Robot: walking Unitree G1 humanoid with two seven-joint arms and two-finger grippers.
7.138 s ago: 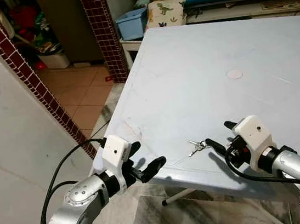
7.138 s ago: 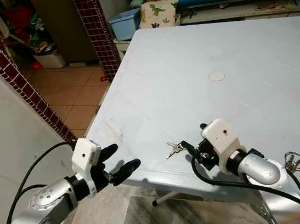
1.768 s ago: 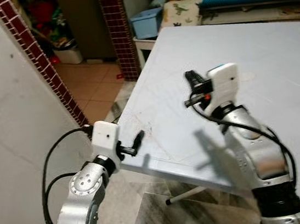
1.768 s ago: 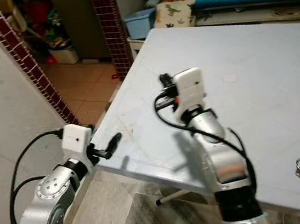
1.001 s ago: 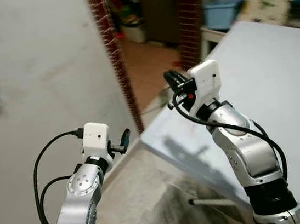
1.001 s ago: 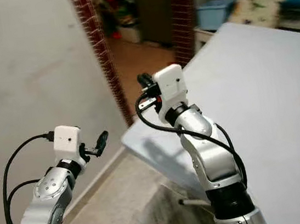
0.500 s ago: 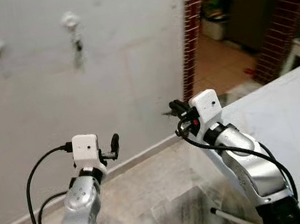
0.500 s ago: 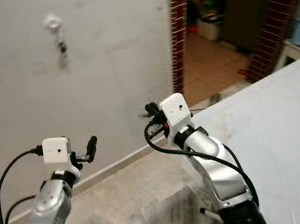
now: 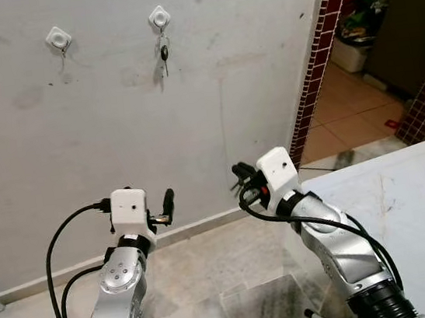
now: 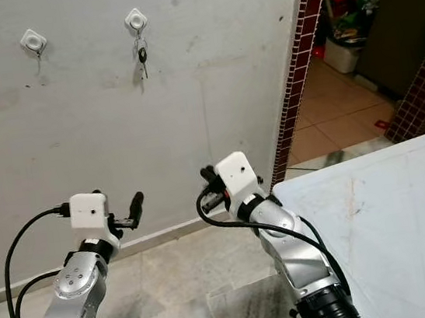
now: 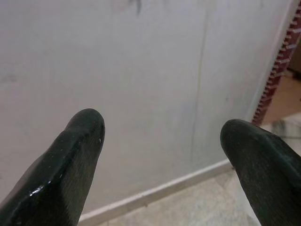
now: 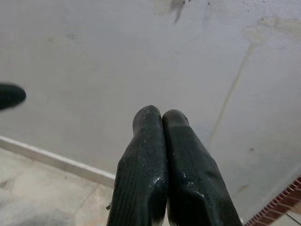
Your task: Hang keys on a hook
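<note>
The right gripper is pressing its fingers together, presumably pinching keys I cannot see, well below the wall hooks. The left gripper is waiting spread wide and empty, also below them, leaving the hanging to the right.

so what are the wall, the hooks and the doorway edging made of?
Wall: looks like painted plaster or cement, matte grey-white, stained, with a thin vertical crack. Hooks: small white square pads, likely plastic stick-ons; the look leaves it open. Doorway edging: small dark-red glazed mosaic tiles with pale grout.

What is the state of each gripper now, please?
Left gripper: open, holding nothing.
Right gripper: fingers pressed shut; whether the keys are between them cannot be told.
</note>
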